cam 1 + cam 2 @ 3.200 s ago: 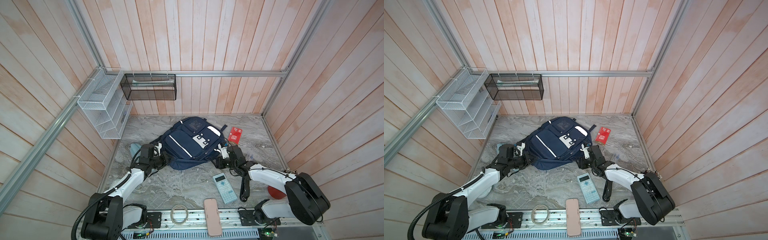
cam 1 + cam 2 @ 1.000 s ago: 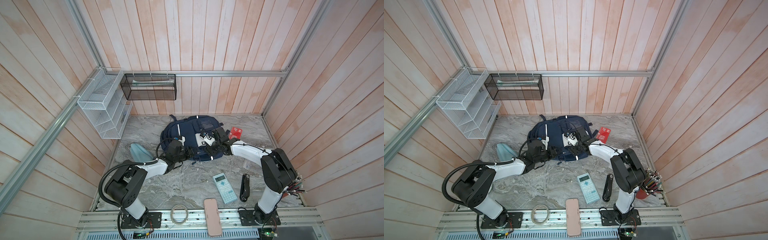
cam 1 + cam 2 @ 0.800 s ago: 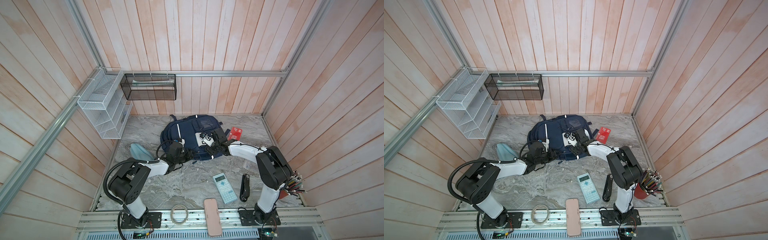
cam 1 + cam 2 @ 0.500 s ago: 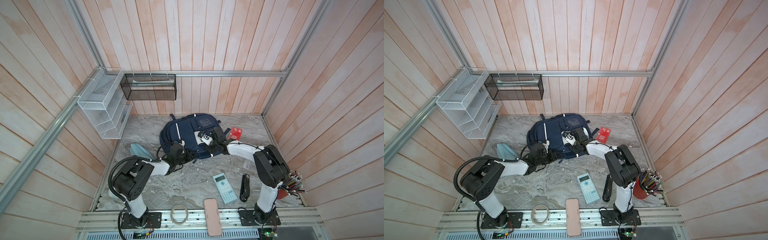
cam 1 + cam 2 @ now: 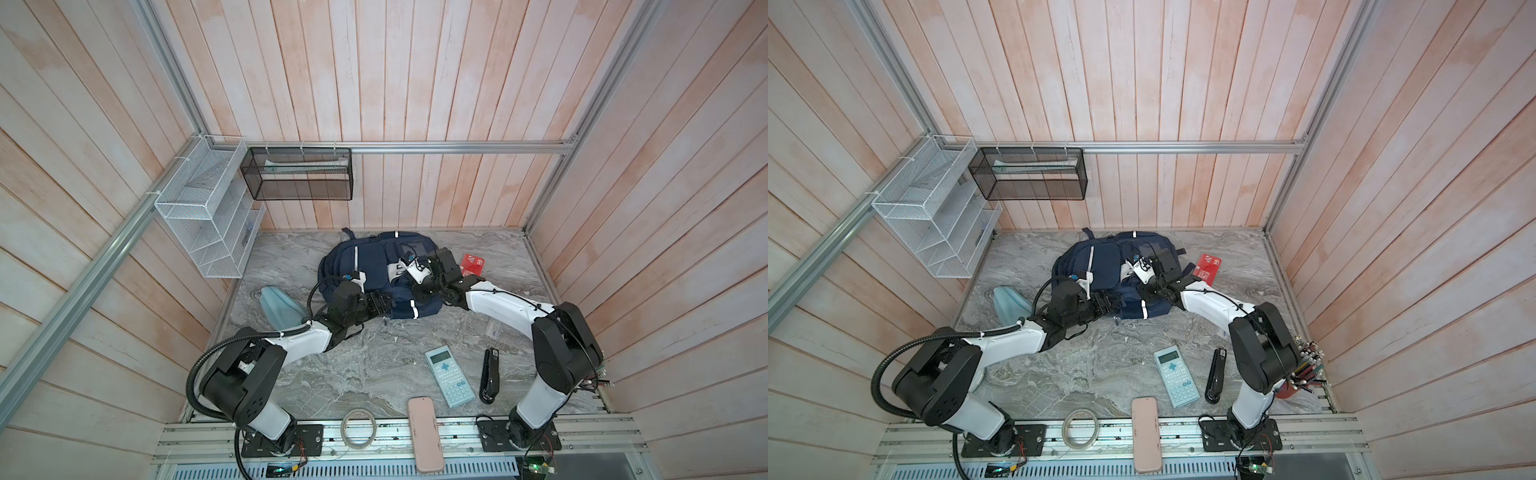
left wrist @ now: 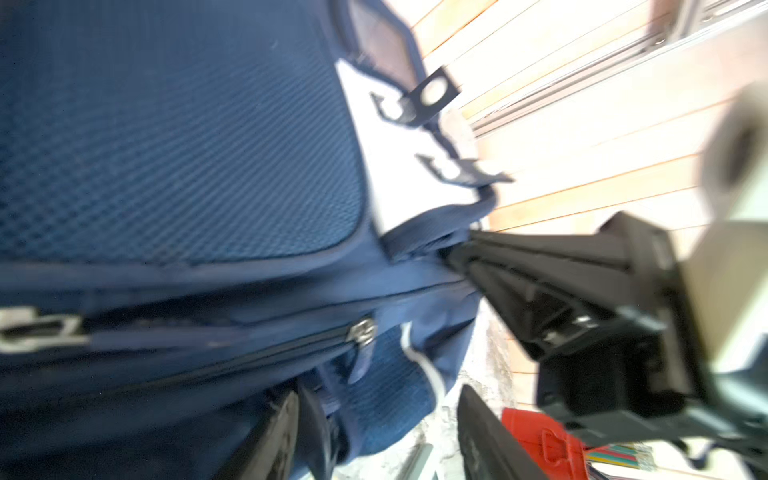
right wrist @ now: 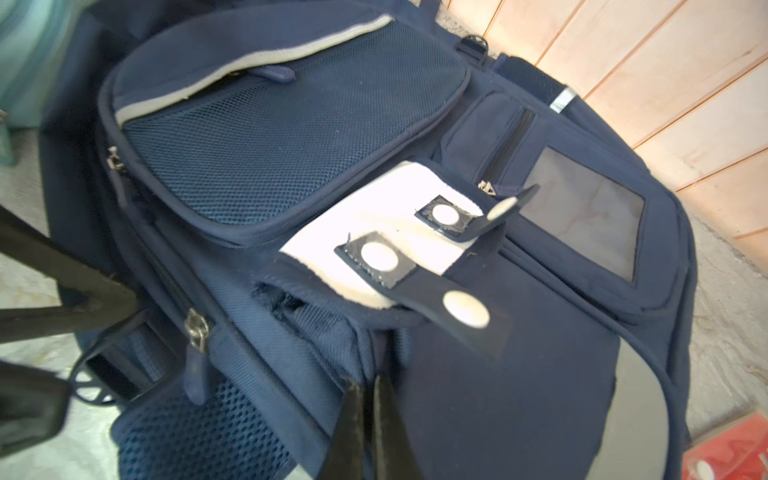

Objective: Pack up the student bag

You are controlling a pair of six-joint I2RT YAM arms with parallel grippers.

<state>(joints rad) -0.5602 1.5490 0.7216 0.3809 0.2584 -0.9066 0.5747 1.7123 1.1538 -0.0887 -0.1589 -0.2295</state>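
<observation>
Since the calculator (image 5: 449, 376) and stapler (image 5: 490, 376) lie outside the bag (image 5: 374, 264), packing seems hardly begun; the right gripper (image 7: 368, 386) pinches its fabric, the left gripper (image 6: 378, 401) is open.

Mid-frame, the student bag (image 5: 1104, 257) lies on the worktop (image 5: 1100, 365); left tool (image 5: 1108, 307) is at its lower edge, right tool by its white flap.

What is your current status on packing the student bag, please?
Right gripper shut, pinching student bag fabric beside white flap. Left gripper open at bag's near corner. Bag lying front-up. Calculator, stapler apart, not in the way.
</observation>
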